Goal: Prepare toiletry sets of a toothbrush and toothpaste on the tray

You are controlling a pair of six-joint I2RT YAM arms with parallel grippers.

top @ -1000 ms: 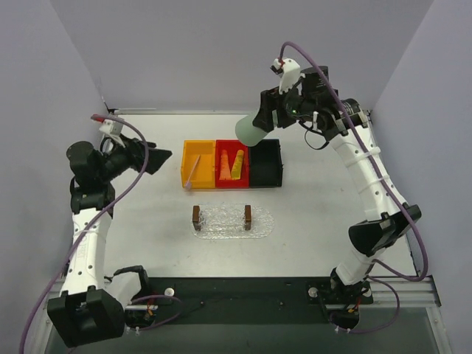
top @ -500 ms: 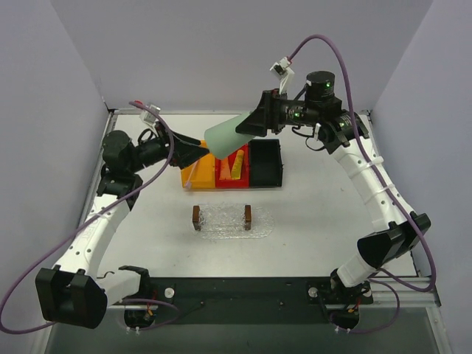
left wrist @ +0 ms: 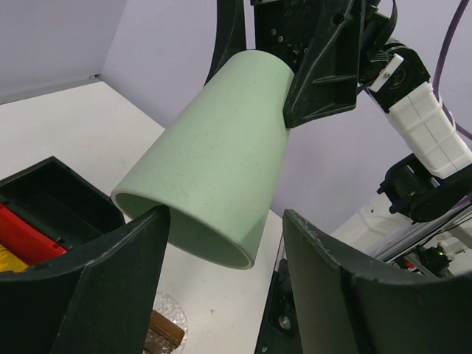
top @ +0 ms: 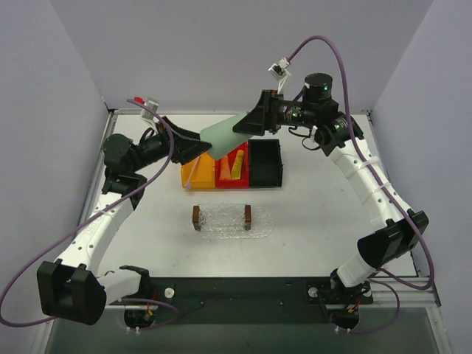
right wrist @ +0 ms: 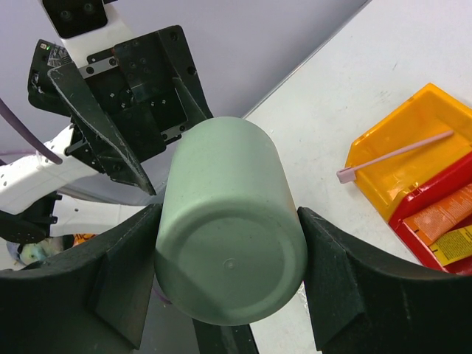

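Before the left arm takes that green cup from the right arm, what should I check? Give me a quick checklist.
1. Right tool clamped on the closed end of the cup: ok.
2. Left tool fingers on either side of the cup's open rim: ok.
3. Left tool gripping the cup: not ok, a gap shows beside one finger.
4. Toothbrush and toothpaste on the tray: not ok, both lie in the bins.
5. Tray's middle bare between its two brown blocks: ok.
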